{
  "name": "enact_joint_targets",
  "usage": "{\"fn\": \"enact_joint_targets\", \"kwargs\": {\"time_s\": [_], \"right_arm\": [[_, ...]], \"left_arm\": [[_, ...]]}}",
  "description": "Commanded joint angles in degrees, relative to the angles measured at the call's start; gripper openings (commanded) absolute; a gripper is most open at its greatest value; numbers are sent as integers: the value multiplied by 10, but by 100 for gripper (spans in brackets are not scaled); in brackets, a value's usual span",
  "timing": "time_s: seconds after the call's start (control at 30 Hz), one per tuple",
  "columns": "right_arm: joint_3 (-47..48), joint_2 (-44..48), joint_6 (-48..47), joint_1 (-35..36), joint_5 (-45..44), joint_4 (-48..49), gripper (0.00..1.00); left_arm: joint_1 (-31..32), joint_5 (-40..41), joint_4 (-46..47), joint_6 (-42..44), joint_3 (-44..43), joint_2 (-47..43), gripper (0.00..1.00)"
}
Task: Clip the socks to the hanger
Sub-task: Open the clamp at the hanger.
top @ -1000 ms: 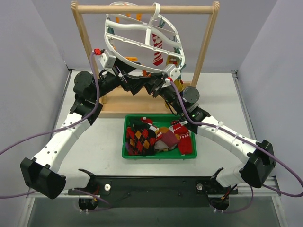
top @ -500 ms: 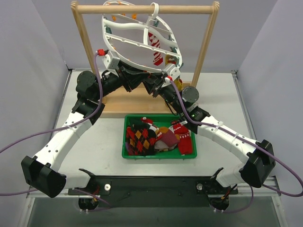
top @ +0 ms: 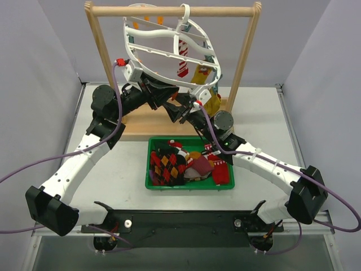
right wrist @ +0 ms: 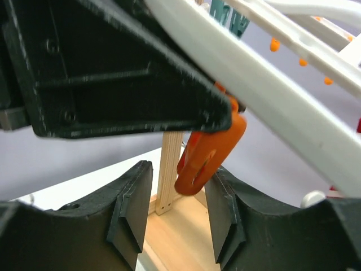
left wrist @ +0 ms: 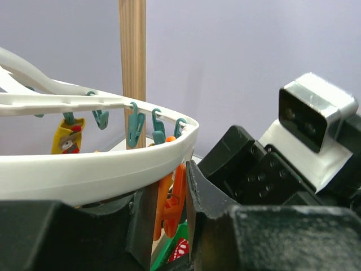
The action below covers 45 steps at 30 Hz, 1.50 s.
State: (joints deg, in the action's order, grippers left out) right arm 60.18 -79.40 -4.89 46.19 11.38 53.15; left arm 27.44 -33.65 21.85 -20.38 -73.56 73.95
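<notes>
The white oval hanger (top: 163,35) hangs from a wooden bar. A red-white striped sock (top: 182,63) and a yellow sock (top: 201,76) dangle from its clips. My left gripper (top: 166,100) is under the hanger's near rim (left wrist: 84,169), shut on an orange clip (left wrist: 172,197). My right gripper (top: 180,108) is just beside it and open. The same orange clip's lower end (right wrist: 208,155) hangs between its fingers, close to the right one. More socks (top: 175,165) lie in the green bin (top: 151,182).
The wooden rack has a bar (top: 169,10), two uprights and a base board (top: 144,123) under the hanger. Teal clips (left wrist: 135,127) line the hanger's rim. The bin sits near the arms, in front of the rack.
My left gripper closed on the orange clip. My right gripper opened and moved down a little. The hanger swung, and the yellow sock now hangs free from it.
</notes>
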Motion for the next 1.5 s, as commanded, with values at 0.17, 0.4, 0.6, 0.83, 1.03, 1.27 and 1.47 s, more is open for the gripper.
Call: {"fn": "enact_joint_targets", "kwargs": {"time_s": [0.17,0.4,0.6,0.83,1.03,1.27,1.47], "right_arm": [[-49,26,38,-25,0,180,42],[-50,38,92,-34,64,202,39],[-61,55,116,-33,83,208,36],[-60,62,117,-32,79,206,34],[-48,46,127,-34,78,193,27],[-37,27,157,-33,80,200,34],[-23,11,175,-29,74,190,36]], "left_arm": [[3,-1,0,-14,-15,-16,20],[3,2,5,-14,-9,-17,15],[3,3,5,-13,-8,-18,11],[3,5,7,-18,-8,-17,9],[3,6,5,-22,-10,-21,8],[3,9,6,-25,-7,-26,6],[3,9,8,-27,-4,-28,5]]}}
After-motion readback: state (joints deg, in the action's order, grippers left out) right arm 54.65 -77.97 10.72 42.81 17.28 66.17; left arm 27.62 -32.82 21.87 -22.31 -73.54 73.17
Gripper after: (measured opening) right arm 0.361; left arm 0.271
